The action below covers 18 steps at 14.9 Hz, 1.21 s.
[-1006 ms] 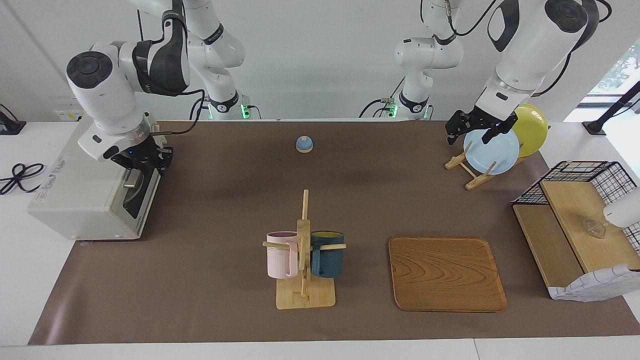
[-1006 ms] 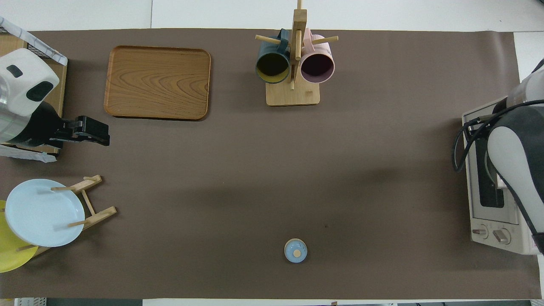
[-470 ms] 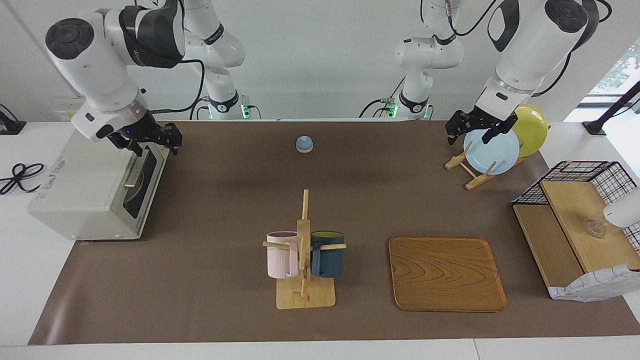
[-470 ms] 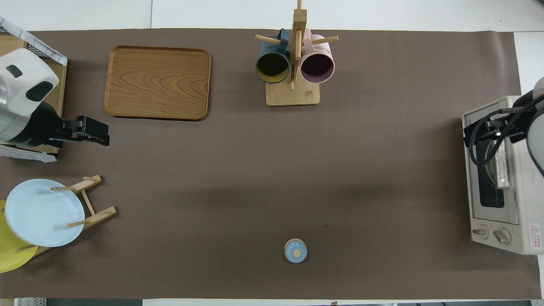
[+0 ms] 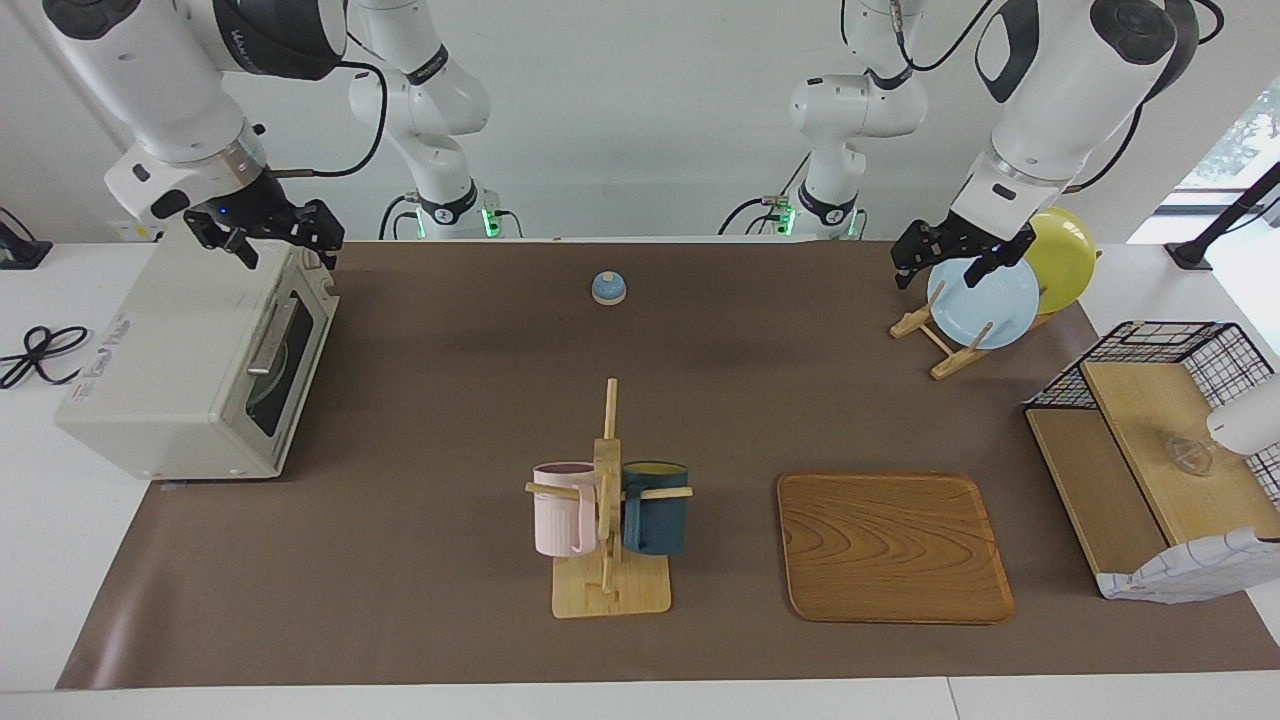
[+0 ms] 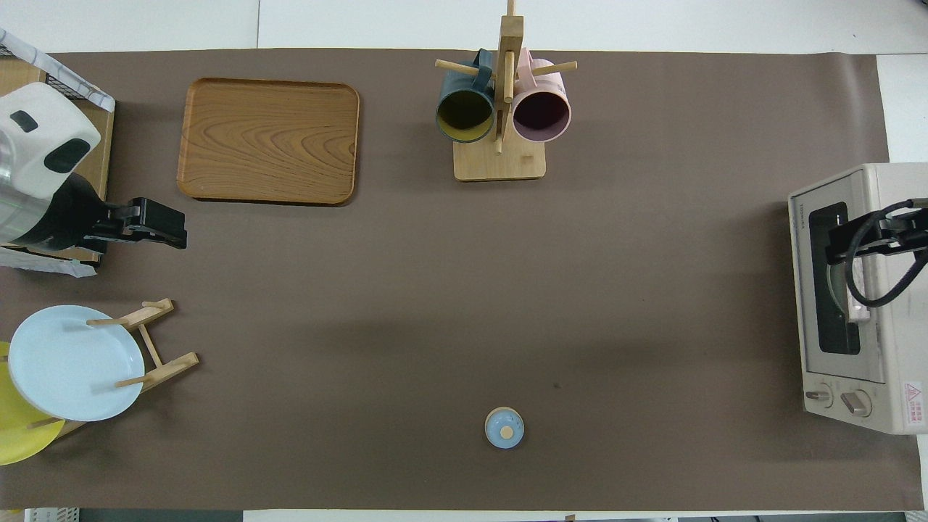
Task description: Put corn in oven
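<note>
Hovering right gripper (image 5: 285,240) open over oven (image 5: 190,370) | left gripper (image 5: 950,262) open over mat beside plates (image 5: 985,300)

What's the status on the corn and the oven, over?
Right gripper open above the oven, door shut. Left gripper open, waiting over the mat beside the plate rack. No corn in view. Nothing in the way.

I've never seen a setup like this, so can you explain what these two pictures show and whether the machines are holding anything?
Two white robot arms work at one table. One picture faces them from across the table; the other looks down from above their end. The right tool hangs open over the toaster oven, whose door is closed; it holds nothing. The left tool waits open over the mat beside the plate rack, also holding nothing. On the brown mat stand a mug tree with two mugs, a wooden tray and a small blue bell. No corn is visible.
</note>
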Motion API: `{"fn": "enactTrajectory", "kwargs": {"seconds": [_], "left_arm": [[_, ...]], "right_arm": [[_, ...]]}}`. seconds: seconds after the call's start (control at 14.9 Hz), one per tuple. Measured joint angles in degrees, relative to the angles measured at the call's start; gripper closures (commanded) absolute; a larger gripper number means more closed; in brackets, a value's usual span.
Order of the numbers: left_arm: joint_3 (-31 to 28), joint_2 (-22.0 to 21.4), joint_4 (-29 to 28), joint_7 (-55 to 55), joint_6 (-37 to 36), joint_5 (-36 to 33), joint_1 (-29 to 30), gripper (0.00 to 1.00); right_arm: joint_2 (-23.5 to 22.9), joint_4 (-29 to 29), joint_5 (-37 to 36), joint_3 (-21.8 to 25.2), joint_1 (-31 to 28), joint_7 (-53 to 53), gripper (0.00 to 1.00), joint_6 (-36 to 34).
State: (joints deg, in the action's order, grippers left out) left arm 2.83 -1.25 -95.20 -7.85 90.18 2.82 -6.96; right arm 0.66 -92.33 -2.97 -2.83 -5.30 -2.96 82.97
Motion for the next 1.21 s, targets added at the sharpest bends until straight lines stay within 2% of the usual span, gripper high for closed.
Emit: {"fn": "enactTrajectory", "kwargs": {"seconds": [0.27, 0.54, 1.21], "left_arm": [[0.0, 0.0, 0.0, 0.0, 0.0, 0.0, 0.0, 0.0], [0.0, 0.0, 0.0, 0.0, 0.0, 0.0, 0.0, 0.0], [0.0, 0.0, 0.0, 0.0, 0.0, 0.0, 0.0, 0.0]], "right_arm": [[0.07, 0.09, 0.26, 0.4, 2.07, 1.32, 0.0, 0.01], [0.09, 0.1, 3.36, 2.81, 1.92, 2.93, 0.0, 0.01], [0.35, 0.4, 3.48, 3.15, 1.05, 3.59, 0.0, 2.21]]}}
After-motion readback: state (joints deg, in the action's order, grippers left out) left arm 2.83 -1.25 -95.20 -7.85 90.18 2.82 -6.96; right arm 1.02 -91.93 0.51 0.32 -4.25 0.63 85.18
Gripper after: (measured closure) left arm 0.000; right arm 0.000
